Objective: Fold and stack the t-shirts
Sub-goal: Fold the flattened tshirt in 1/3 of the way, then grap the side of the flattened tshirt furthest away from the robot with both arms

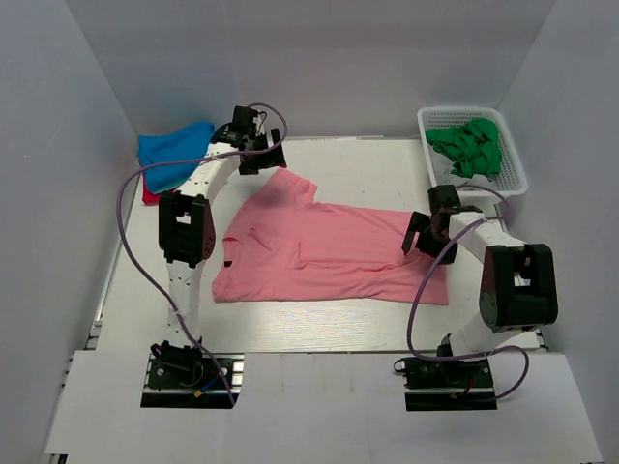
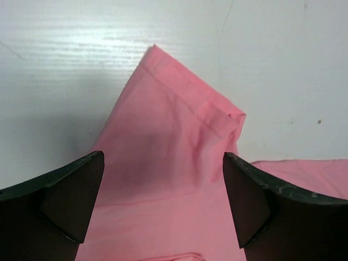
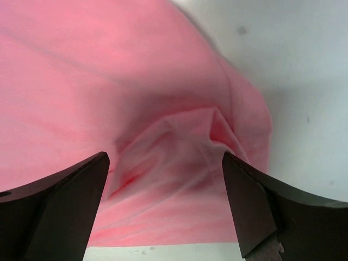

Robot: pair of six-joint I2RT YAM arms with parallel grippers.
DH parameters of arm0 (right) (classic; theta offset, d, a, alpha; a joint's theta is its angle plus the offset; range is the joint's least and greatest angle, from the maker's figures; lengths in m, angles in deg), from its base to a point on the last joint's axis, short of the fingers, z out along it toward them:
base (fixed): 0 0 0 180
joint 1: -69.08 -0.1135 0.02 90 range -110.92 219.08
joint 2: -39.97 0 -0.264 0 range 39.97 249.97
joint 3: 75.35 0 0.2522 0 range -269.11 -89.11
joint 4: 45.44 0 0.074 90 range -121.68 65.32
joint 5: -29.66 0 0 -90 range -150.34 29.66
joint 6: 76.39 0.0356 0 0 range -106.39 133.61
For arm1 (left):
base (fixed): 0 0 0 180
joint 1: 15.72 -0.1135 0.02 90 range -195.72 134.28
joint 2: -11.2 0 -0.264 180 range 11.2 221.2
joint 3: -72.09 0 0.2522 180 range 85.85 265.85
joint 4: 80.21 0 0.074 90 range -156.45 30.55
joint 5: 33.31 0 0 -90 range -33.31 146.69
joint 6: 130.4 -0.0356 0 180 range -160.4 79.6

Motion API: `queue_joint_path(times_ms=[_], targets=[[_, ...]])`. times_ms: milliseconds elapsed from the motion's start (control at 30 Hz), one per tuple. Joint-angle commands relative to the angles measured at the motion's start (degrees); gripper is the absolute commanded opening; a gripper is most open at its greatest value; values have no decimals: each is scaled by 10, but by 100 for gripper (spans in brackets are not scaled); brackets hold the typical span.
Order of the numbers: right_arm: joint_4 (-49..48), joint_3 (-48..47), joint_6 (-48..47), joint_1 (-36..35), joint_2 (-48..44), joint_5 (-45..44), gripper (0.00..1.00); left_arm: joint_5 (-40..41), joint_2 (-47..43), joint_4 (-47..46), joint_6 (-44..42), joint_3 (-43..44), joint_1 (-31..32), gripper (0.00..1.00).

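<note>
A salmon-pink t-shirt [image 1: 329, 253] lies spread flat on the white table [image 1: 377, 164], neck to the left. My left gripper [image 1: 259, 164] is open and hovers over the shirt's far sleeve [image 2: 179, 114], touching nothing. My right gripper [image 1: 416, 237] is open over the shirt's right hem corner, where the cloth is bunched [image 3: 179, 147]. A bright blue t-shirt [image 1: 172, 153] lies on a red one [image 1: 150, 196] at the far left. Green shirts [image 1: 469, 145] lie crumpled in a white basket [image 1: 511, 174] at the far right.
White walls close the table on the left, back and right. The arm bases [image 1: 189, 372] stand on the near edge. A purple cable [image 1: 131, 232] loops out from the left arm.
</note>
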Motion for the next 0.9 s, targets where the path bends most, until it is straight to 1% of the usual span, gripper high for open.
queue_joint_path(times_ms=[0,67,167,300,367,400,500,533,633,667,733,800,867], targets=[[-11,-56,-92,-4,-9,32,90,-4,12,-47,-12,36,-3,100],[-14,-86,-115,-10,-13,81,90,-4,36,-73,-22,49,-3,100],[-25,-114,-125,-14,-19,106,90,7,69,-79,-29,92,3,100],[-38,-155,-133,-17,-8,115,90,45,110,-123,-40,118,8,100],[-18,-176,-141,-19,9,118,90,54,138,-145,-40,142,14,100],[-13,-204,-143,-19,15,116,90,59,145,-154,-40,149,14,100],[-6,-238,-146,-19,47,118,90,69,175,-166,-49,179,19,100],[-3,-255,-145,-18,68,123,90,80,175,-173,-55,179,27,100],[8,-278,-138,-19,86,138,90,129,191,-173,-73,179,41,100],[12,-281,-137,-19,90,140,90,162,191,-173,-86,170,41,100],[16,-287,-134,-18,93,138,90,186,186,-165,-101,146,55,100],[11,-283,-132,-18,88,124,90,201,186,-149,-116,125,60,95],[4,-275,-125,-18,83,102,90,229,180,-143,-123,114,66,84]])
